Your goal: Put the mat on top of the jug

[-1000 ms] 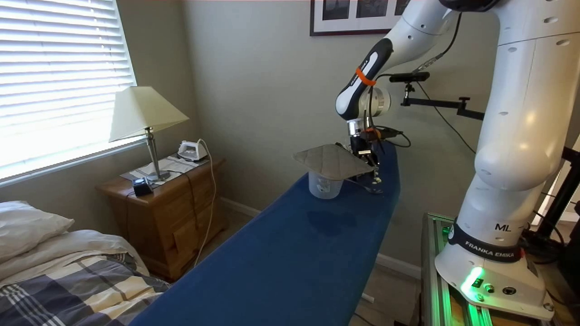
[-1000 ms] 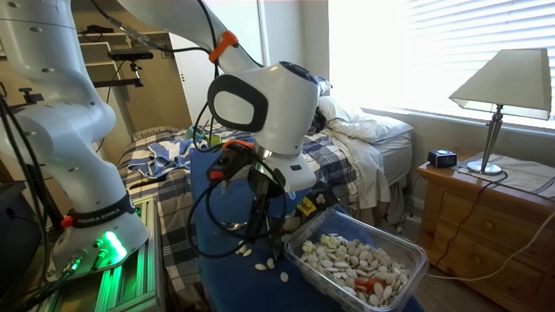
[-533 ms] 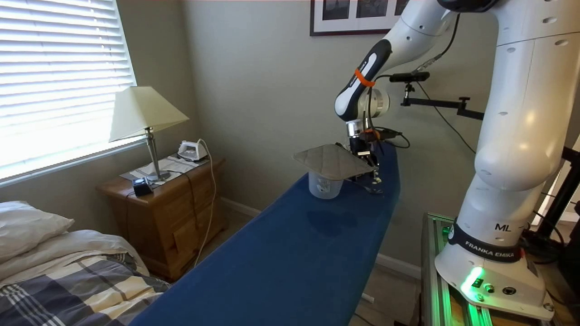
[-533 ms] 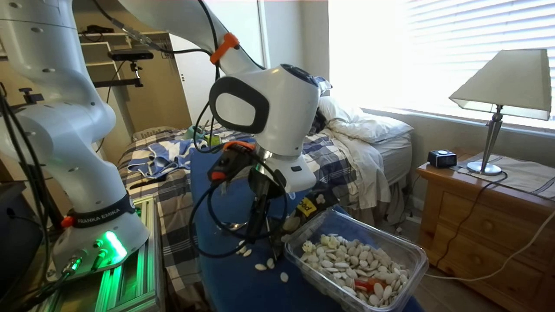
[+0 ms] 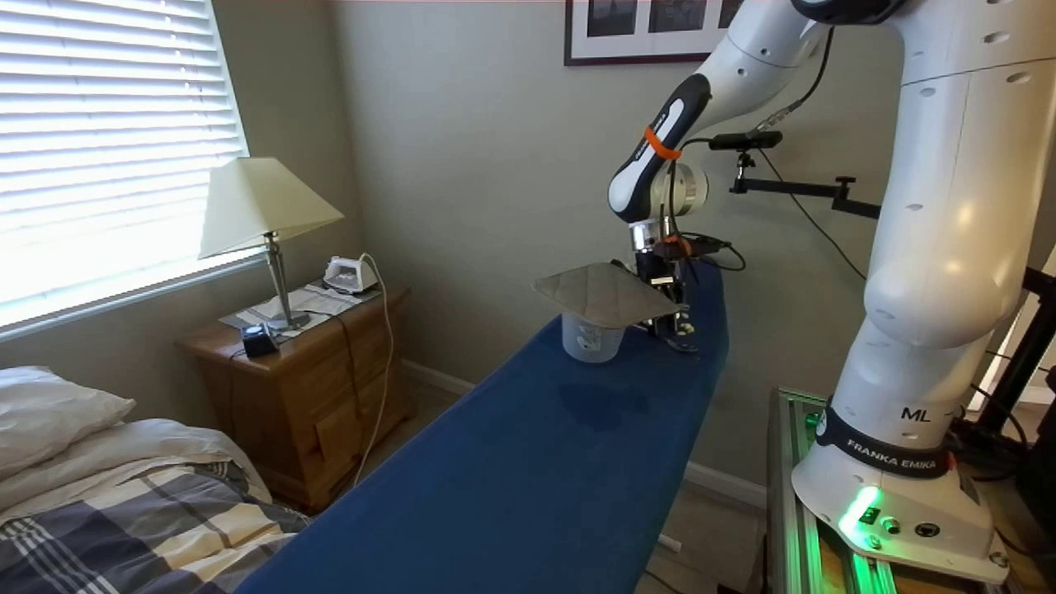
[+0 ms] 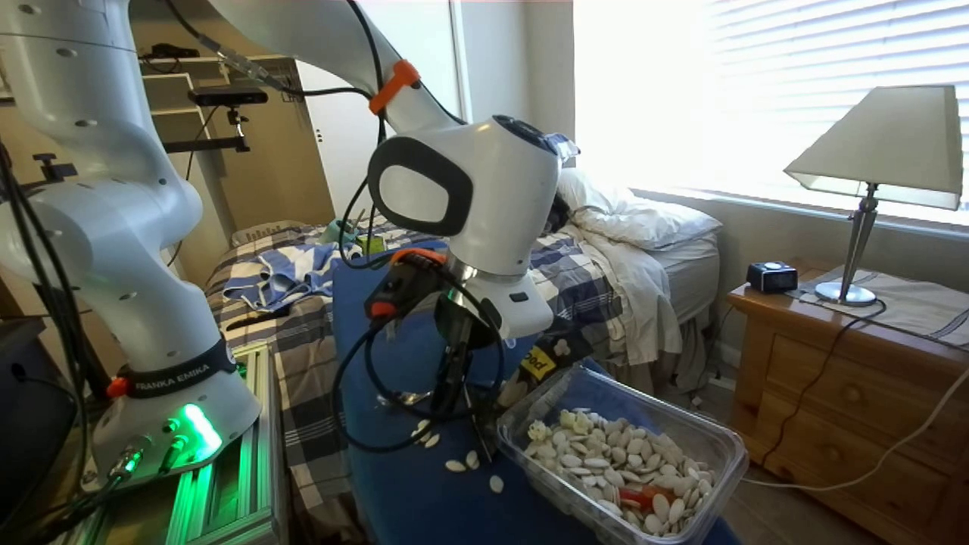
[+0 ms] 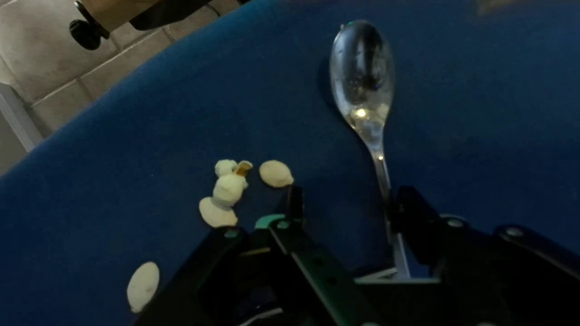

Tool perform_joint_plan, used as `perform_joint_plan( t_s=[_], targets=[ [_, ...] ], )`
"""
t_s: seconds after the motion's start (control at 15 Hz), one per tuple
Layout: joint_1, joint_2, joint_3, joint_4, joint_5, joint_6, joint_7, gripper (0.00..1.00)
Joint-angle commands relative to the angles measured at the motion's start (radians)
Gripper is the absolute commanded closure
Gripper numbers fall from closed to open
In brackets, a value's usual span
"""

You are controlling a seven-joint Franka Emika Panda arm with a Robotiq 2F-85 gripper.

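Mat (image 5: 606,294) atop jug (image 5: 591,340), just beside gripper (image 7: 348,203) (jaws apart)

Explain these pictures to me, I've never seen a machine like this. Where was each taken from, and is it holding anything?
It's a robot arm ending in a gripper that grabs things. Two pictures look in from the room; the close-up is shot from the arm itself, looking down. On the blue ironing board are a spoon, loose seeds, a clear box of seeds and a plastic jug, with a mat that appears to lie on top. The fingers stand apart, and I see nothing gripped; one is right by the spoon's handle, perhaps touching.
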Motion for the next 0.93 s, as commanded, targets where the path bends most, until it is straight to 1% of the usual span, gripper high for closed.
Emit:
perform_joint_plan(
  t_s=[0.0, 0.07, 0.13, 0.2, 0.27, 0.33, 0.47, 0.6, 0.87],
  targets=[
    [-0.001, 0.017, 0.002, 0.021, 0.023, 0.005, -0.018, 0.63],
    [0.0, 0.014, 0.002, 0.021, 0.023, 0.004, -0.018, 0.67],
    [-0.001, 0.012, 0.002, 0.022, 0.024, 0.002, -0.018, 0.77],
    [0.0, 0.01, 0.002, 0.021, 0.024, 0.001, -0.019, 0.82],
    [0.0, 0.008, 0.002, 0.02, 0.025, 0.0, -0.019, 0.93],
    [0.0, 0.006, 0.003, 0.019, 0.027, -0.001, -0.019, 0.99],
    [0.002, 0.003, 0.006, 0.018, 0.029, -0.006, -0.02, 1.0],
    [0.003, 0.001, 0.007, 0.017, 0.029, -0.006, -0.022, 0.98],
    [0.008, -0.02, 0.014, 0.006, 0.031, -0.013, -0.03, 0.98]
  ],
)
